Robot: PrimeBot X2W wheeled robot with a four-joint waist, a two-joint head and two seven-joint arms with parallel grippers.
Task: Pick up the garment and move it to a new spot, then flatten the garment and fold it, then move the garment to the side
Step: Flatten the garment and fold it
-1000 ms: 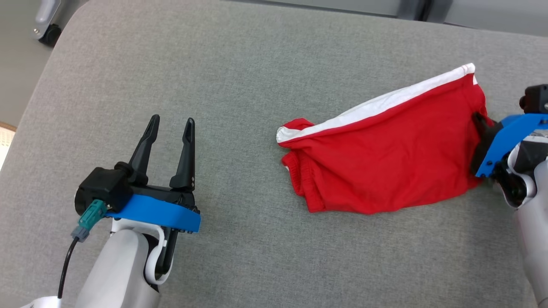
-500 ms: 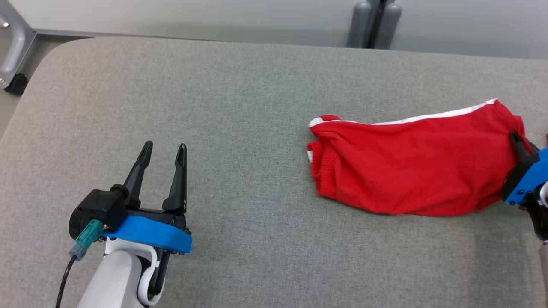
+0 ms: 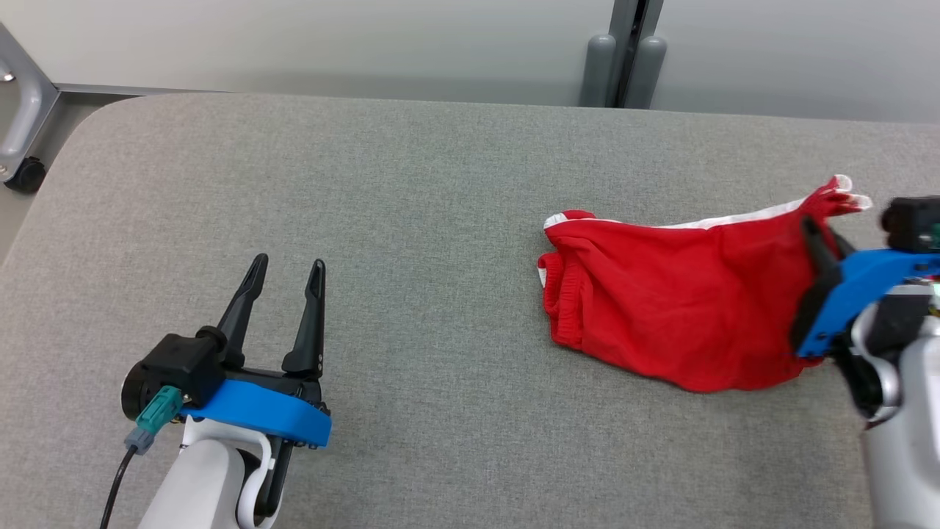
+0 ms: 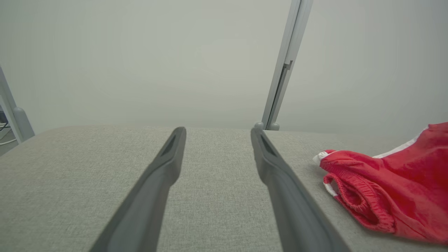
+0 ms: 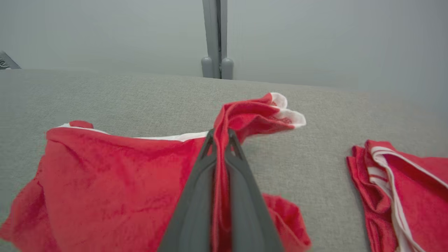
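Observation:
The garment [image 3: 683,301], red shorts with white trim, lies spread on the grey padded table [image 3: 440,184] at the right. My right gripper [image 3: 811,231] is shut on its right edge, and a bunch of red and white cloth [image 5: 269,112] sticks out past the fingertips. The wrist view shows the fabric pinched between both dark fingers [image 5: 196,189], with the garment [image 5: 105,175] trailing left. My left gripper [image 3: 286,268] hovers open over the bare table at the lower left, well apart from the garment [image 4: 392,189]; nothing is between its fingers [image 4: 161,175].
A second red garment with white stripes [image 5: 402,189] lies folded on the table, right of the held one. A grey post [image 3: 624,66] stands behind the far edge against a pale wall. A wheeled metal frame [image 3: 18,125] sits off the table's far left corner.
The camera has tilted up, so the picture shifted down. The right gripper has pulled the garment's right edge, bunching it, and the garment looks narrower. The left gripper stays open in place.

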